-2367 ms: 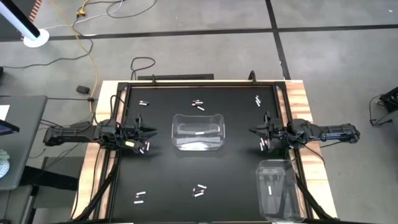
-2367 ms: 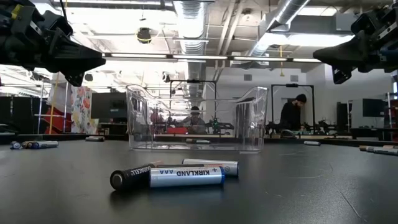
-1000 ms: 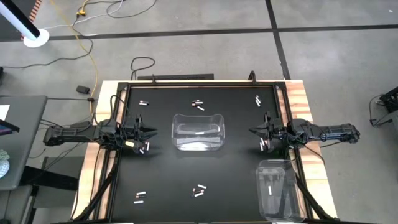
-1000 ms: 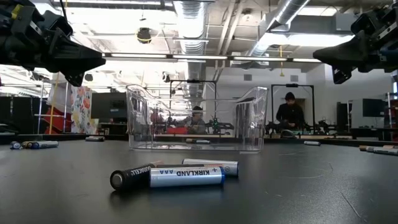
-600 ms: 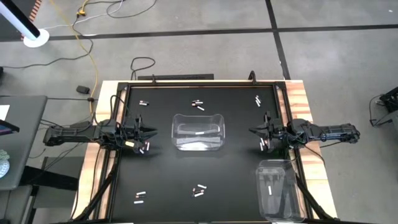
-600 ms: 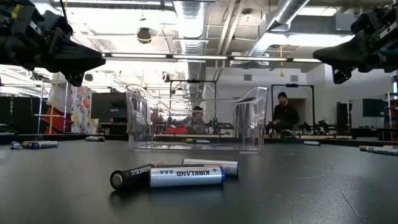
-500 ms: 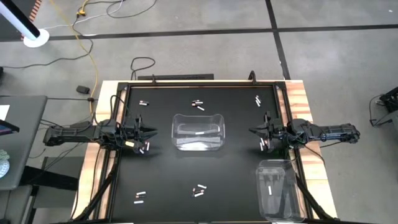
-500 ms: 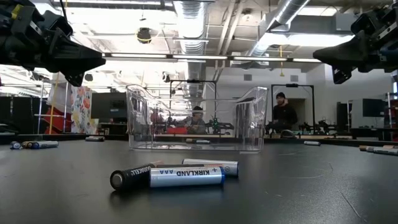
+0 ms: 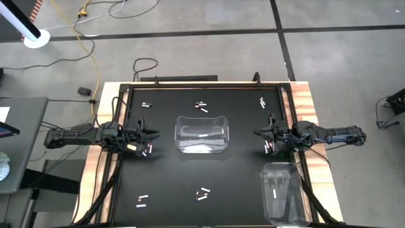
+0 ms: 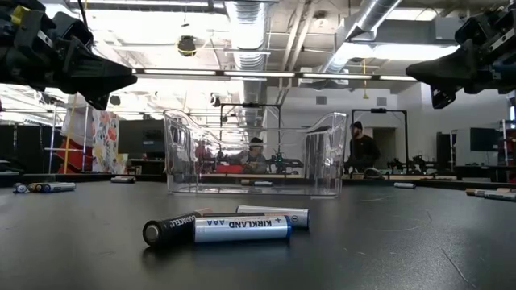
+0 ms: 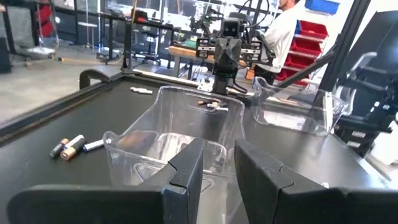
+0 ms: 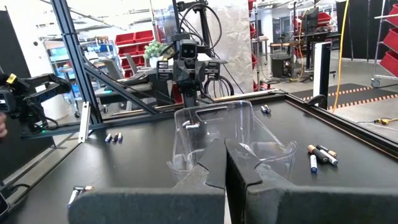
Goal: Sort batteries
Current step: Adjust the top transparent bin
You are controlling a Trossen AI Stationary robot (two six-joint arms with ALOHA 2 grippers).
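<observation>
Small groups of batteries lie on the black mat: far left (image 9: 146,104), far middle (image 9: 202,107), far right (image 9: 262,101), near left (image 9: 142,201), near middle (image 9: 202,194), and close in the low view (image 10: 218,228). One battery (image 9: 204,135) lies in the clear middle bin (image 9: 201,144); another (image 9: 275,190) lies in the clear bin at the near right (image 9: 283,202). My left gripper (image 9: 154,133) (image 11: 217,168) hovers level at the left edge, open a little, above two batteries (image 9: 147,150). My right gripper (image 9: 256,133) (image 12: 225,152) hovers level at the right edge, shut and empty.
The mat's raised frame (image 9: 202,83) and wooden table edges (image 9: 305,101) bound the work area. Bare mat lies between the middle bin and each gripper. People and workbenches show in the room beyond the table (image 10: 359,149).
Both arms, the bins and the batteries have kept still. Only a person in the room behind the table has walked toward the middle bin's side in the low view.
</observation>
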